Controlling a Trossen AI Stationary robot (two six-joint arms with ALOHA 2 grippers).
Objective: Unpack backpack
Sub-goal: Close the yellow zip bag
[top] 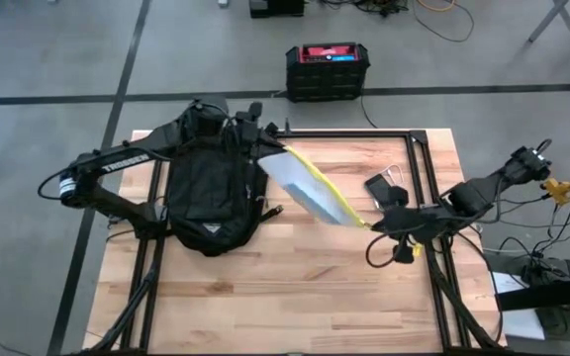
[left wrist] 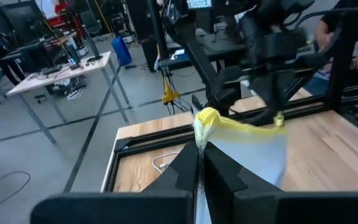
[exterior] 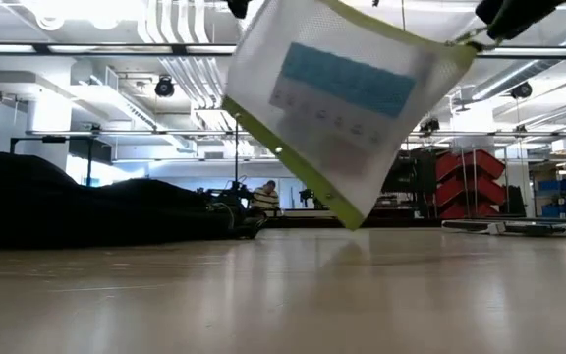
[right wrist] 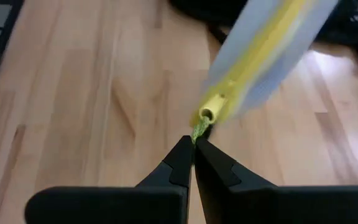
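The backpack [top: 209, 193] lay flat on the wooden table [top: 295, 287], beside the left arm and just below the left gripper [top: 270, 148], which sat near its top corner. From that gripper a white mesh pouch [top: 310, 188] with a yellow zipper edge [top: 332, 190] stretched across to the right gripper [top: 372, 223], hanging clear of the table in the low view. The left gripper's 2 fingers [left wrist: 182, 171] were pressed together on one end of the pouch. The right gripper's fingers [right wrist: 178, 163] were pinched tight on the small yellow-green pull [right wrist: 199, 132] at the pouch's other end. Beyond the right gripper, a dark phone-like object [top: 379, 186] lay on the table. Past the left gripper, off the table, a black-and-red box [top: 327, 69] stood on the floor.
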